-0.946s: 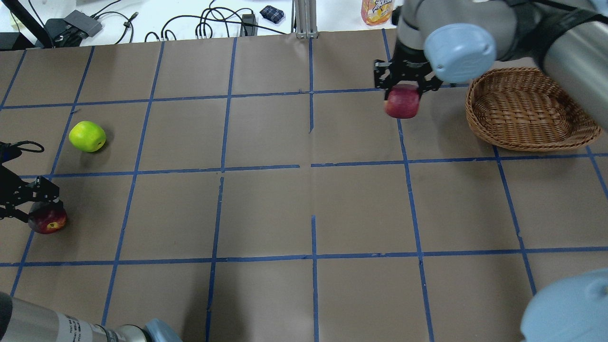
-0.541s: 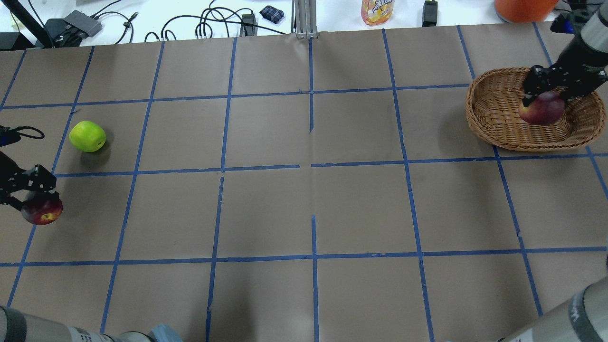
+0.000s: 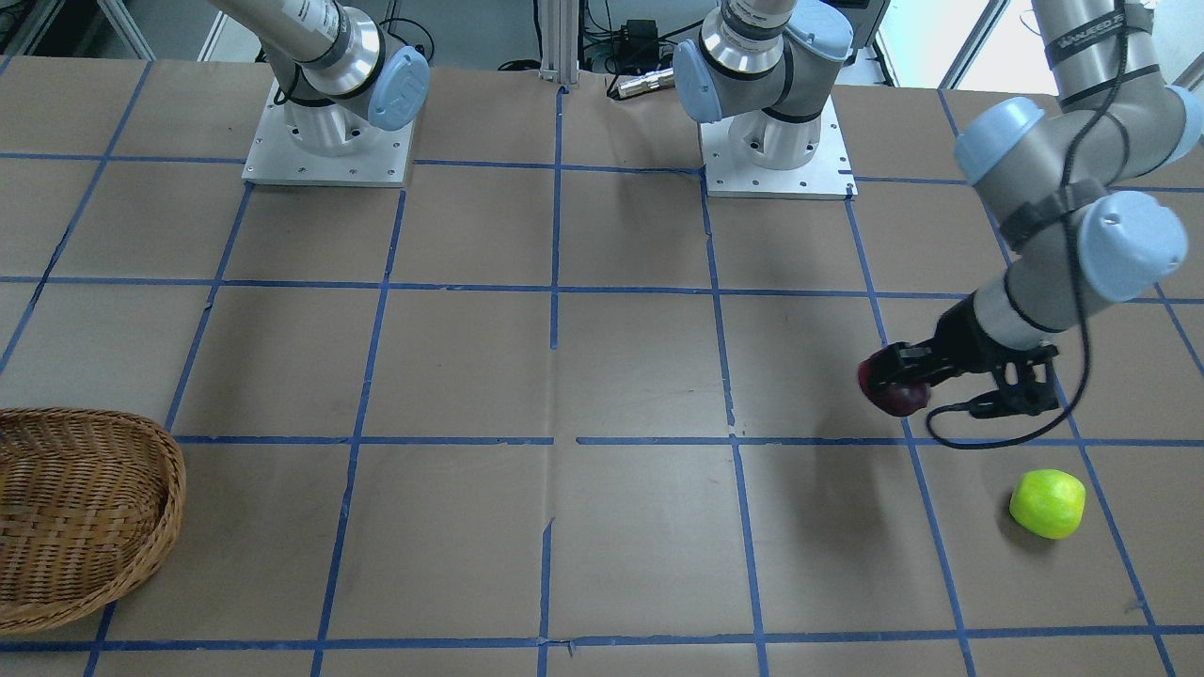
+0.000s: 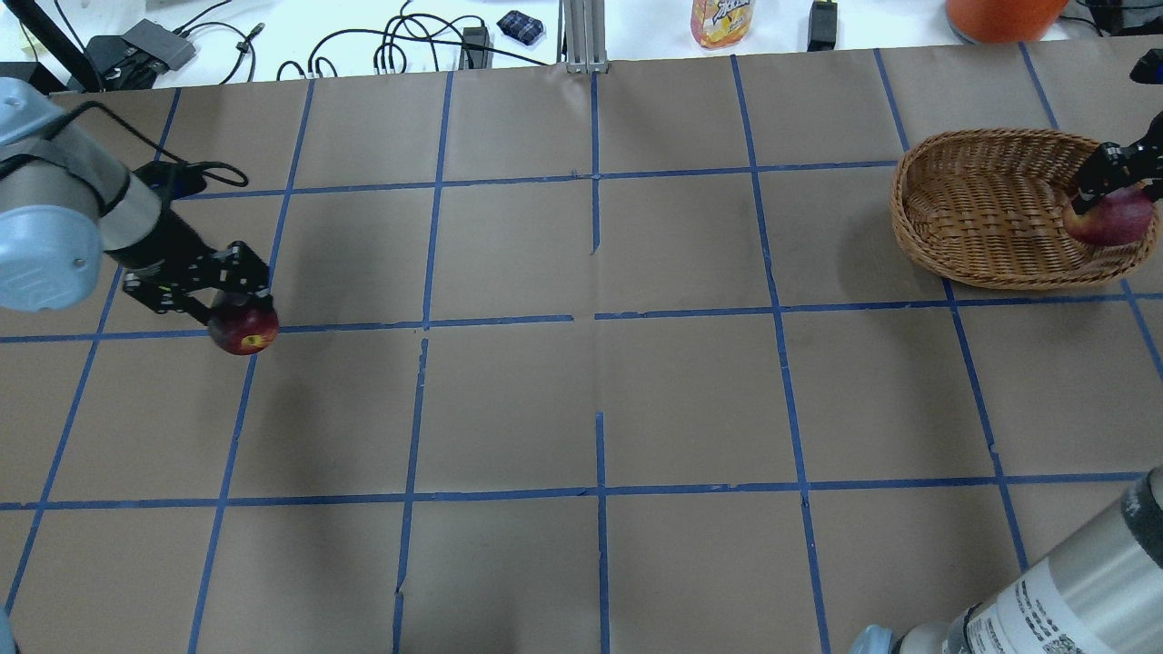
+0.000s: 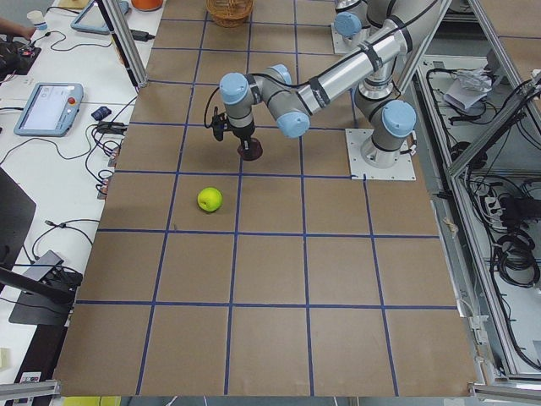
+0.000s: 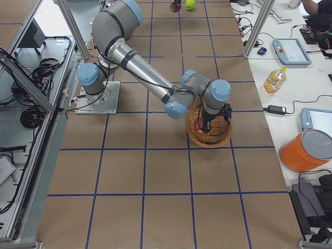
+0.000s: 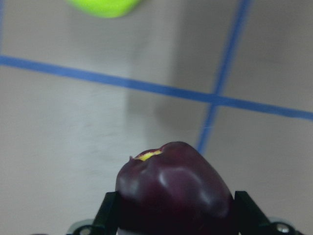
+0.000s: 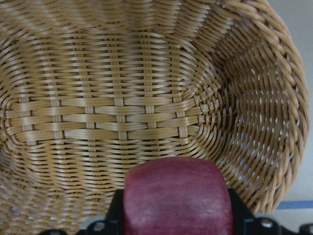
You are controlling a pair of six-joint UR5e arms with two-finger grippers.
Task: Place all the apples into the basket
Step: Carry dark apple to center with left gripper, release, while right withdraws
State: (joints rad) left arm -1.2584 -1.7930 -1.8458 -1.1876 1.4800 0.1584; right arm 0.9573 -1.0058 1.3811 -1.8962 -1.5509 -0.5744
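My left gripper [image 4: 242, 313] is shut on a dark maroon apple [image 4: 245, 334] with a small yellow spot and holds it above the table at the left; the left wrist view shows this apple [image 7: 173, 188] clamped between the jaws. The lime green apple [image 3: 1047, 504] lies on the table beside it, hidden under my left arm in the overhead view. My right gripper [image 4: 1110, 193] is shut on a red apple [image 4: 1110, 222] over the right end of the wicker basket [image 4: 963, 245]. In the right wrist view the red apple [image 8: 176, 196] hangs just above the basket's weave [image 8: 107, 117].
A juice bottle [image 4: 722, 20], an orange bucket [image 4: 999, 9] and cables [image 4: 400, 45] lie beyond the table's far edge. The two arm bases [image 3: 324, 141] stand at the robot's side. The basket sits close to the table's right edge.
My left gripper has lifted the dark apple and carried it rightward and farther from me; my arm now covers the green apple. My right gripper has moved the red apple from left of the basket to over its right end.
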